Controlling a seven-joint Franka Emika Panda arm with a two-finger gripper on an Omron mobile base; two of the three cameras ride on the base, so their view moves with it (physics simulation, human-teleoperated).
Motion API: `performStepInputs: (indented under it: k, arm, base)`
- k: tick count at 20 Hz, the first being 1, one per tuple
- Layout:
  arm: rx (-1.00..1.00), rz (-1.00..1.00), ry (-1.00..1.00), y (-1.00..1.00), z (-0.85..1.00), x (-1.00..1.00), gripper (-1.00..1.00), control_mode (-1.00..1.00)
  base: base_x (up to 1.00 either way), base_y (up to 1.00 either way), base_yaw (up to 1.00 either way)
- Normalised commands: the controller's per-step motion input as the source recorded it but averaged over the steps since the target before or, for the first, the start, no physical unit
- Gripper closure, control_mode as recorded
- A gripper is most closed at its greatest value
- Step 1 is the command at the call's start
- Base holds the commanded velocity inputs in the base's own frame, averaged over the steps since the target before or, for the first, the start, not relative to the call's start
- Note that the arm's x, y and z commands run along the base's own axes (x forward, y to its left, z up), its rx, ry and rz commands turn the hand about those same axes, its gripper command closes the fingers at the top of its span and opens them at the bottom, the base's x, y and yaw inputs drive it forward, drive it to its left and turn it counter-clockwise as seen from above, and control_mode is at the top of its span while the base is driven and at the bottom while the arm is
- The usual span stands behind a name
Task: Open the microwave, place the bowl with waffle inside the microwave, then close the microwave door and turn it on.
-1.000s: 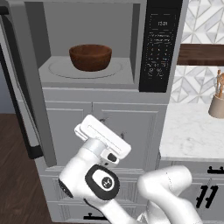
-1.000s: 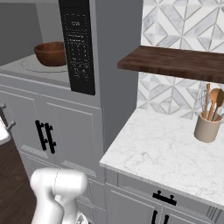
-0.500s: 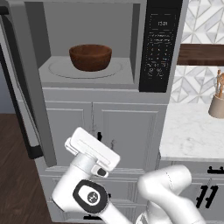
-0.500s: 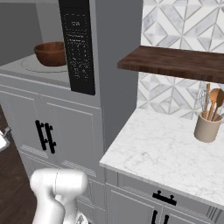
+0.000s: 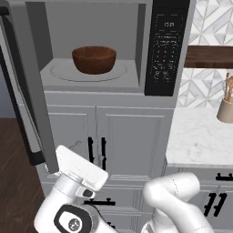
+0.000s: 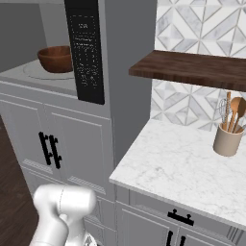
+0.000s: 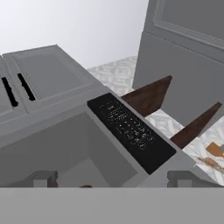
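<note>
Since the earlier frames the arm had drawn down and back toward the base, its hand dropping lower in the left base view while the bowl stayed put. In the hand view the claw [image 7: 111, 178] stood spread wide and empty, its two tips well apart, looking up at the microwave [image 7: 87, 148] from below. The bowl with waffle [image 5: 94, 59] sat on the round turntable inside the open cavity; no waffle could be made out from these angles. The microwave door [image 5: 27, 91] hung swung out to the left, beside the hand. Judged step: closing the door. The claw should come round behind the door's outer face and push steadily, keeping the wrist clear of the cavity edge. The keypad panel [image 6: 85, 48] remained untouched. To the right, a marble surface [image 6: 182, 163] carried a utensil crock [image 6: 227, 139] beneath a dark wooden shelf [image 6: 192, 69], with grey cabinet doors [image 5: 127, 141] below the microwave.
</note>
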Motion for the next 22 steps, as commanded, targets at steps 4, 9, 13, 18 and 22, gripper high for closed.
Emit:
performStepInputs:
  k: [4,9,13,18,22]
  arm:
    - [0.0,0.0,-0.13,0.77,0.0,-0.2,-1.0,-1.0]
    - [-0.02,0.0,-0.08,0.8,0.0,-0.06,-1.0,-1.0]
    - [-0.06,0.0,-0.03,0.59,-0.08,-0.03,-1.0,-1.0]
    - [-0.06,-0.02,-0.05,0.1,-0.23,-0.11,-1.0,-1.0]
    - [-0.03,-0.02,-0.15,0.54,0.14,-0.21,-1.0,-1.0]
  base:
    - [0.0,0.0,0.0]
    - [0.0,0.0,0.0]
    - [0.0,0.0,0.0]
    - [0.0,0.0,0.0]
    - [0.0,0.0,0.0]
